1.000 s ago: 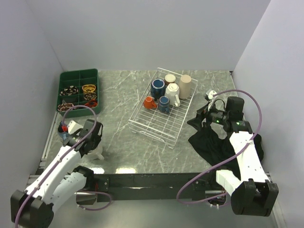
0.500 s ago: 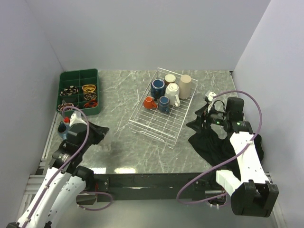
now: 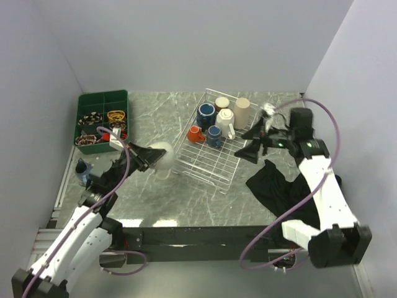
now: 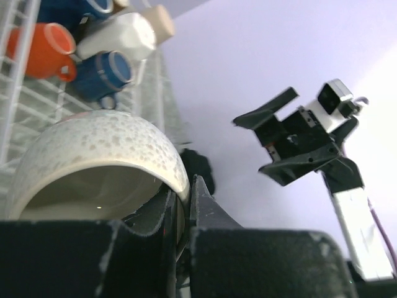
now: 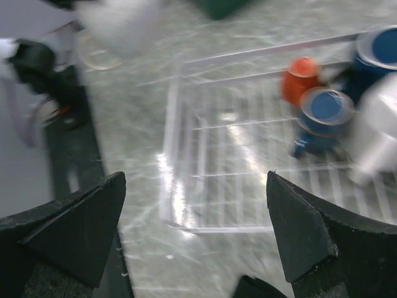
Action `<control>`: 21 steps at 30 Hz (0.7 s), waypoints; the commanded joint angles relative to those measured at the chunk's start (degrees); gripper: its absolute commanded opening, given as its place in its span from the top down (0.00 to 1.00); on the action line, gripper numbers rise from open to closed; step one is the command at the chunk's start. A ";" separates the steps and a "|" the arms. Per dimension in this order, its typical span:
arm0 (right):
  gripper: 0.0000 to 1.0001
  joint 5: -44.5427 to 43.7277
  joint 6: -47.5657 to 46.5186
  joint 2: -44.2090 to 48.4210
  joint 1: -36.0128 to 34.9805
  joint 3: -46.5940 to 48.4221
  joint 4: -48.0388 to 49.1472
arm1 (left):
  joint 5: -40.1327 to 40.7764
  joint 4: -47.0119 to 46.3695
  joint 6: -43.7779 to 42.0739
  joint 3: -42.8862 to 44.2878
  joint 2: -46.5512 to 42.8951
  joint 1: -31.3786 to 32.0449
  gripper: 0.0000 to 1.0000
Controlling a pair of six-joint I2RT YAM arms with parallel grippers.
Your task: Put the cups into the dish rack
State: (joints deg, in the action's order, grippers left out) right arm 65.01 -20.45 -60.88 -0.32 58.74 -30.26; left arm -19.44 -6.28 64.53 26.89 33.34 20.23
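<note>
Speckled cup held just off the rack's left side, with bare grid to its right.

The left pincer (image 3: pixel 145 155) is clamped tight on the rim of a white speckled cup (image 3: pixel 162 156), one finger inside the mouth and one outside. The cup is tipped with its mouth back toward the wrist, so its long axis points roughly rightward at the dish rack (image 3: pixel 209 159), just beside the rack's near-left corner. The near half of the grid is bare; the orange cup (image 3: pixel 195 133) and the others crowd the far end. I'd judge a short carry rightward over the low wire side is needed. The right pincer (image 3: pixel 252 141) hangs above the rack's right edge, spread wide and holding nothing; the left arm is nearer.
</note>
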 commanded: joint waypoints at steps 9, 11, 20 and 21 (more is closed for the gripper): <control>0.00 -4.01 39.93 -6.96 -24.46 2.08 30.13 | 9.22 -50.55 12.11 5.18 13.57 6.92 0.99; 0.00 -6.73 48.46 -9.07 -25.52 2.25 34.73 | 11.26 -52.59 11.50 6.06 15.43 9.12 0.99; 0.00 -10.26 63.59 -15.49 -27.98 5.07 40.53 | 19.27 -65.34 10.35 11.16 24.57 15.63 0.99; 0.00 -10.17 64.56 -15.58 -27.98 4.29 41.76 | 19.27 -65.96 10.35 11.94 26.06 16.15 0.99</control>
State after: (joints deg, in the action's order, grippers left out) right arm 56.29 35.20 -76.44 -27.81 61.76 4.14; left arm -3.90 -56.16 74.70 33.06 57.93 34.37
